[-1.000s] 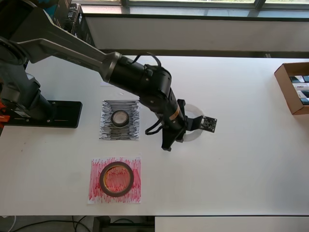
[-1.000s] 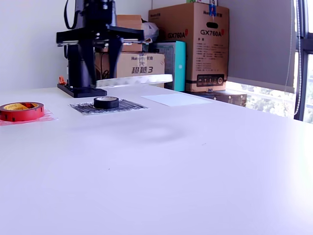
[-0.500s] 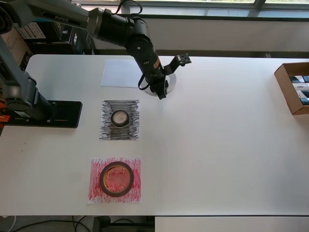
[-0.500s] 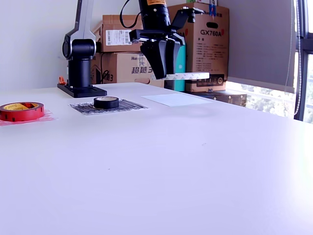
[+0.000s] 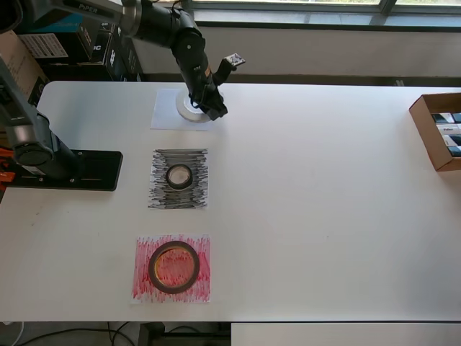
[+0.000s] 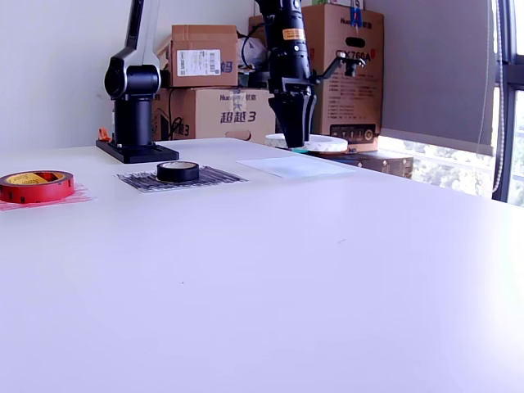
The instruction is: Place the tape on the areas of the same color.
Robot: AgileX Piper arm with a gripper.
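Note:
My gripper [image 5: 209, 108] is shut on the whitish-translucent tape roll [image 5: 190, 107] and holds it a little above the plain white sheet [image 5: 164, 109] at the table's far side. In the exterior view the gripper [image 6: 295, 139] points down with the roll [image 6: 318, 144] level above the white sheet [image 6: 286, 167]. The small black roll [image 5: 179, 175] [image 6: 178, 170] lies on the black-scribbled sheet [image 5: 161, 196] [image 6: 217, 175]. The dark red roll [image 5: 173, 267] [image 6: 36, 185] lies on the red-scribbled sheet [image 5: 144, 290] [image 6: 79, 196].
The arm's black base [image 5: 68, 170] stands at the overhead view's left. An open cardboard box [image 5: 438, 131] sits at the table's right edge. Cardboard boxes [image 6: 342, 75] stand behind the table in the exterior view.
The gripper carried the whitish roll from the table's middle, past the black sheet, to above the white sheet. The black and red rolls have not moved.

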